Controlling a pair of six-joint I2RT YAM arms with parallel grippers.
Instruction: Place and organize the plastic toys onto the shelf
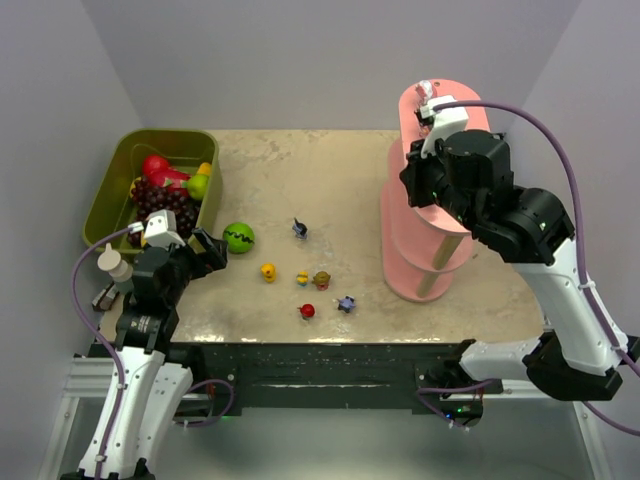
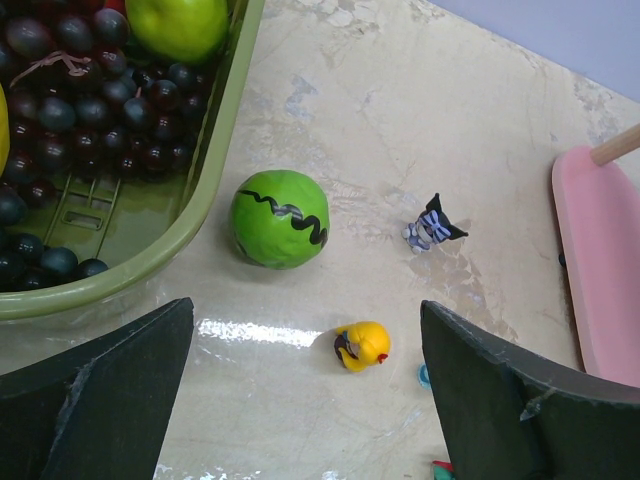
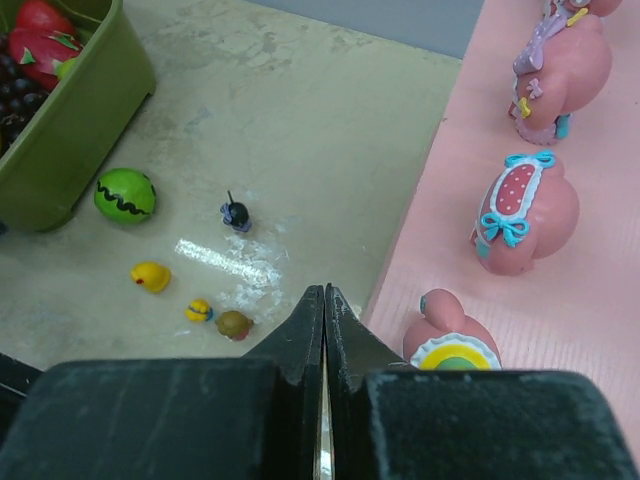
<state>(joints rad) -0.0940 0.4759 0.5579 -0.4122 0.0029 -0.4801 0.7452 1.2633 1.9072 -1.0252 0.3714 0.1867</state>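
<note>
Nearest the arms, a red toy [image 1: 307,310] and a blue-purple one [image 1: 346,302] lay close to the front edge of the desk [image 1: 450,310]. Just behind them a yellow toy [image 2: 362,345], a smaller yellow-and-blue one [image 1: 302,279] and a brown one [image 1: 321,279] made a loose row. The left claw [image 2: 305,320] hung low over that side with its fingers spread as wide as they go, holding nothing. The yellow toy sat on the desk just ahead of the gap and slightly right of its middle, too roundish to show any long axis. I judged this arm clearly the nearer one for the loose toys. A striped green ball [image 2: 280,218] and a dark little figure [image 2: 432,224] sat beyond, beside the olive bin [image 2: 215,170] of fake fruit. Farther off on the right, the right claw [image 3: 324,300] was pressed fully together and empty. It was poised at the edge of the top board of the pink shelf [image 3: 470,150], where three pink toys [image 3: 520,210] stood in a line just beside it.
</note>
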